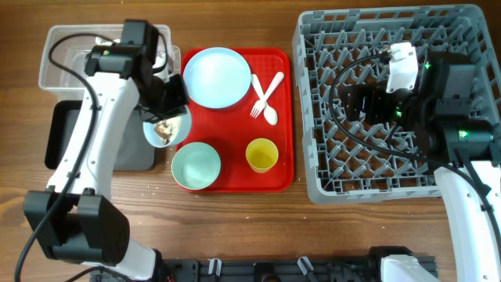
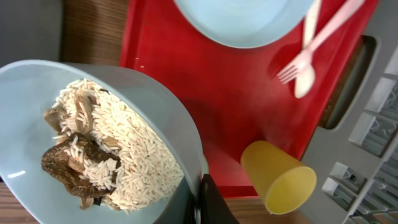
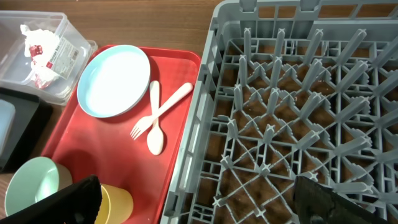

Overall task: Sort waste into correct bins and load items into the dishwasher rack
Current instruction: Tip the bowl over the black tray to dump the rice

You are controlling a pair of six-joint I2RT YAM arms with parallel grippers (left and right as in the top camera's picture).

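My left gripper point(image 1: 172, 106) is shut on the rim of a pale blue bowl point(image 1: 166, 129), held between the black tray point(image 1: 59, 137) and the red tray. In the left wrist view the bowl point(image 2: 25, 106) holds white rice and brown food scraps point(image 2: 93, 146), with the rim pinched between the fingers point(image 2: 208, 202). My right gripper point(image 1: 356, 102) hangs open over the grey dishwasher rack point(image 1: 462, 23), its fingers wide apart over the rack point(image 3: 298, 93) with nothing between them. On the red tray lie a blue plate point(image 1: 217, 77), a fork point(image 1: 258, 98), a spoon point(image 1: 268, 113), a mint bowl point(image 1: 196, 166) and a yellow cup point(image 1: 261, 154).
The clear tub point(image 1: 48, 59) stands at the back left; the right wrist view shows white napkins and a red wrapper point(image 3: 40, 46) inside it. The red tray point(image 1: 235, 184) sits between the bins and the rack. A few crumbs lie on the table by the held bowl.
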